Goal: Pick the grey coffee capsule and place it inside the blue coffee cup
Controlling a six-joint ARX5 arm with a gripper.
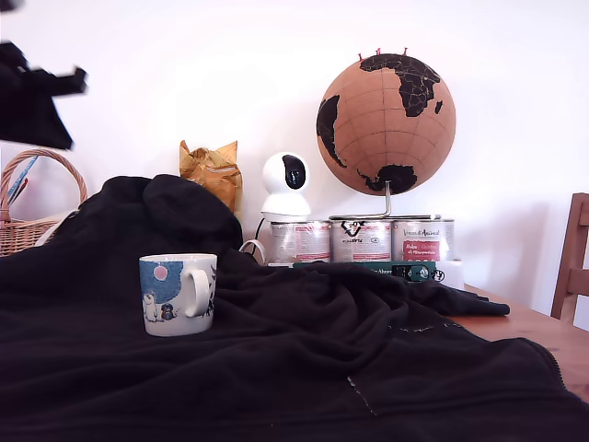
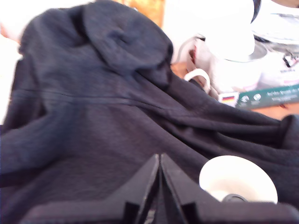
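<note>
Retreating from the cup: capsule appears delivered.
Gripper [image 2: 160,163] jaws pressed together, holding nothing, well above and to the left of the blue coffee cup [image 2: 238,179]; 1 dark grey coffee capsule [image 2: 233,198] seems to lie inside. Lift clear without snagging the black blanket [image 2: 93,121]; tins [image 1: 361,240] stand beyond.

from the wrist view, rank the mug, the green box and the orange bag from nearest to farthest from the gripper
1. The blue coffee cup: well below the gripper, its white rim on the dark blanket.
2. The green box: farther off, past the blanket's folds, by the tins.
3. The orange bag: farthest, behind the blanket's hump.
</note>
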